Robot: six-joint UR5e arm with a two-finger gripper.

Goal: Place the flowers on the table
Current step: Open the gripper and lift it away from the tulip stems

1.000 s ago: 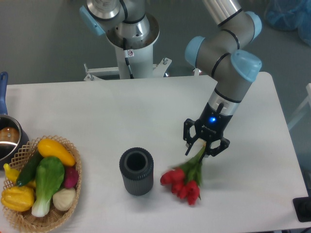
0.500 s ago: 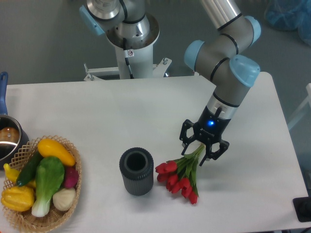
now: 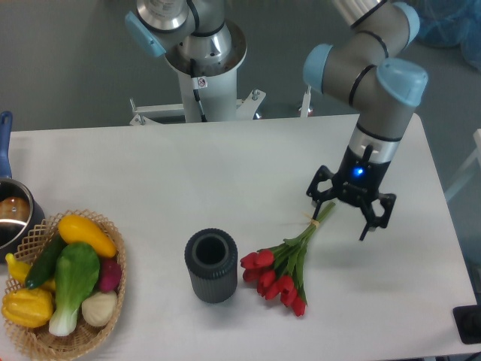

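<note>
**Flowers down, fingers let go**

The fingers (image 3: 347,216) are spread wide and hold nothing; they hang well above the table. The bunch lies flat on the table (image 3: 188,173), stems pointing up toward the fingers and the red heads fanned out below and to their left. The placing looks done, judging from how the bunch lies.

There is little risk of a snag now: the stem tips lie well below the fingers, so only a low move could catch the tie and drag the bunch. A straight lift would avoid that.

Further left of the fingers, the dark vase (image 3: 211,266) stands upright just beside the flower heads, apart from them by a narrow gap. The basket of vegetables (image 3: 60,282) and a pot (image 3: 11,214) are well apart at the far left. To the right of the fingers the table edge is near; behind them lies broad open table.
</note>
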